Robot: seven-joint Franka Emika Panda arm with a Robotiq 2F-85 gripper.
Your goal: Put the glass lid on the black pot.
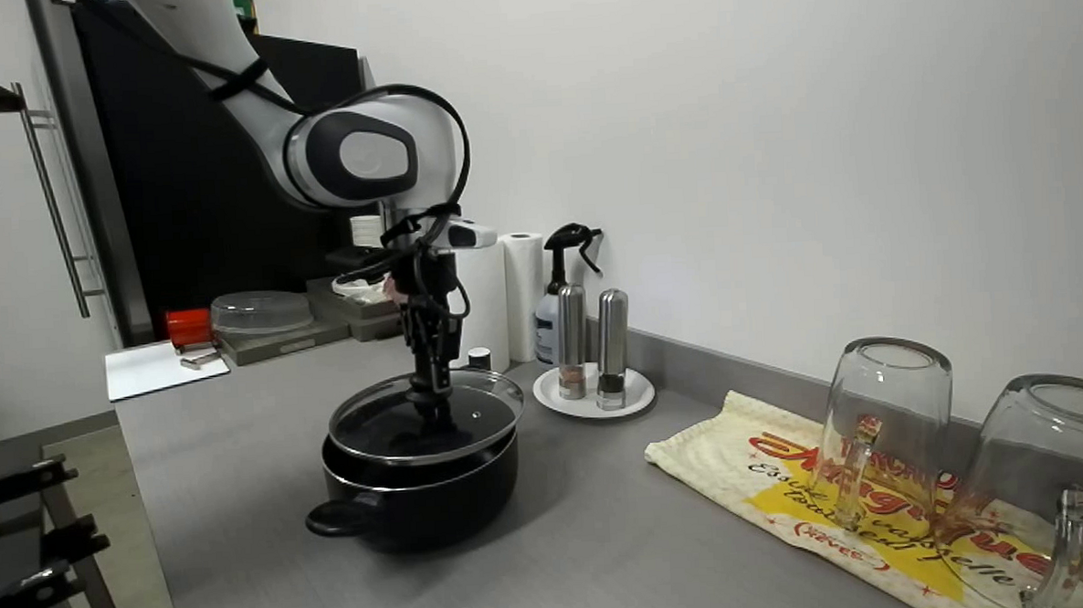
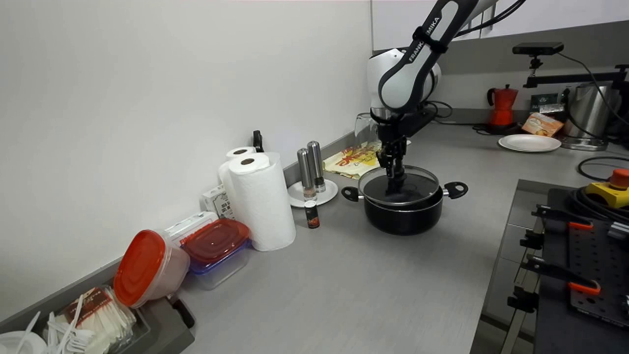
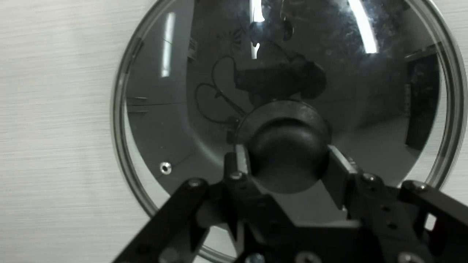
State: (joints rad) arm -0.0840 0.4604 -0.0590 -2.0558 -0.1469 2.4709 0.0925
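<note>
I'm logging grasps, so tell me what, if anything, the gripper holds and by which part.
The gripper holds the glass lid by its dark centre knob, clasped from both sides.

You have the round, metal-rimmed clear glass lid (image 1: 392, 436) in your black gripper (image 1: 432, 388), above the round matte black pot (image 1: 436, 510), a gap showing between; behind and right of the pot, two steel-topped grinders (image 1: 612, 337) stand on a round white plate (image 1: 640, 393); farther right of the pot, upturned clear glass mugs (image 1: 885, 421).

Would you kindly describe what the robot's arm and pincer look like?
The smooth, rounded white arm has dark grey panels, black straps and black cables; white lettering shows "FRANK" and "MIKA". The black, two-fingered pincer has pale-edged fingertips and round silvery screws.
</note>
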